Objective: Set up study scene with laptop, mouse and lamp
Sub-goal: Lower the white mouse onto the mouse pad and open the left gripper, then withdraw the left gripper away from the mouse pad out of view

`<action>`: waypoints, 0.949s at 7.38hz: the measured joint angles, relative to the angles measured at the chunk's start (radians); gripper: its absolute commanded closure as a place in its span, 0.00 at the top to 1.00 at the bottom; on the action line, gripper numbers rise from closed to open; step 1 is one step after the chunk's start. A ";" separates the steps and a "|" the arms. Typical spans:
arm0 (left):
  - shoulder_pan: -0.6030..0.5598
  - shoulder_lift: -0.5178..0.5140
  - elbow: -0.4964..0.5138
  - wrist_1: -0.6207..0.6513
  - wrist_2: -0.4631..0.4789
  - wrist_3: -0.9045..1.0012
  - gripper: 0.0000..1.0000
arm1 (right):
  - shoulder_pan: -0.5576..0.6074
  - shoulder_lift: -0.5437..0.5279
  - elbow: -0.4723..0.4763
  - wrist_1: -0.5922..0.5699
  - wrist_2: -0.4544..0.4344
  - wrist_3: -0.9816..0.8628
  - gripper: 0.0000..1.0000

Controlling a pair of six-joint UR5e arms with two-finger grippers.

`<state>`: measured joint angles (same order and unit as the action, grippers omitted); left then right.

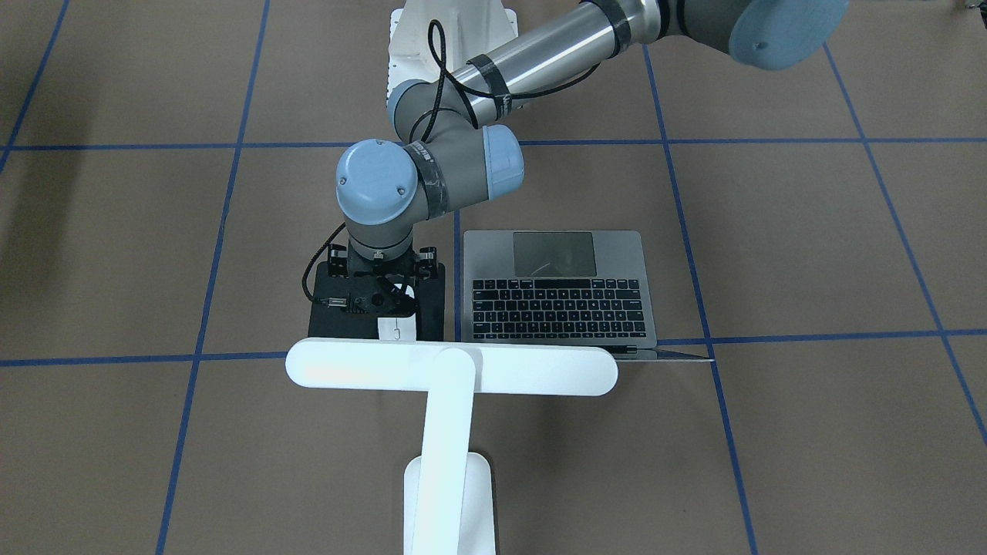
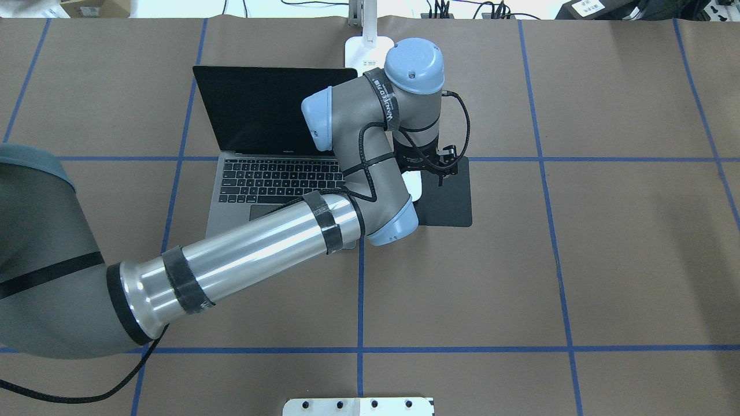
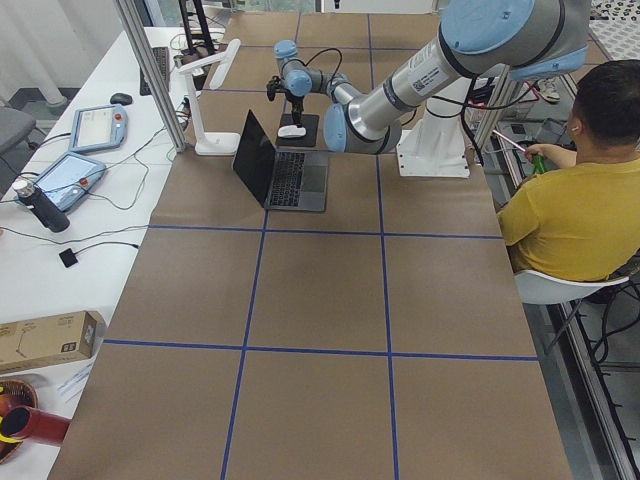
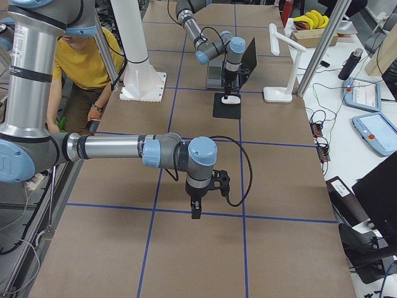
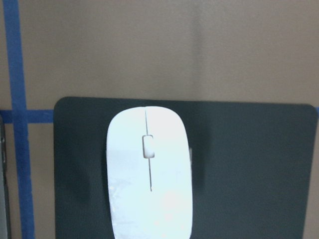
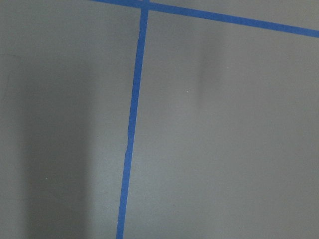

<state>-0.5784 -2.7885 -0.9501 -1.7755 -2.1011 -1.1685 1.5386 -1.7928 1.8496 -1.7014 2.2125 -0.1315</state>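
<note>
The space-grey laptop [image 1: 559,297] stands open on the brown table with its dark screen up [image 2: 272,110]. The white lamp [image 1: 451,370] stands behind it, its bar head over the laptop's far edge. The white mouse [image 5: 149,179] lies on a flat black pad [image 5: 249,164] beside the laptop. My left gripper [image 1: 385,304] hangs just above the mouse, not touching it, and its jaws look parted and empty. My right gripper [image 4: 195,211] points down over bare table far from these things. I cannot tell whether it is open or shut.
A person in a yellow shirt [image 3: 575,210] sits beside the white robot pedestal [image 3: 435,150]. Tablets [image 3: 95,128] and cables lie on the side bench past the lamp. Blue tape lines [image 6: 132,119] cross the brown table.
</note>
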 measured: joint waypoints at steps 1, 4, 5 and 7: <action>-0.008 0.069 -0.148 0.079 -0.001 0.004 1.00 | 0.000 -0.001 -0.001 0.000 -0.003 0.000 1.00; -0.060 0.374 -0.680 0.299 -0.002 0.077 1.00 | 0.001 0.002 0.000 0.000 -0.003 0.001 1.00; -0.086 0.487 -0.850 0.363 -0.001 0.147 1.00 | 0.002 0.003 0.001 0.001 -0.002 0.001 1.00; -0.158 0.702 -1.077 0.414 -0.002 0.293 1.00 | 0.003 0.007 0.007 0.006 0.001 -0.001 1.00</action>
<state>-0.7368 -2.0861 -2.0272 -1.3613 -2.1033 -0.8751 1.5413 -1.7855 1.8566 -1.6958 2.2134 -0.1320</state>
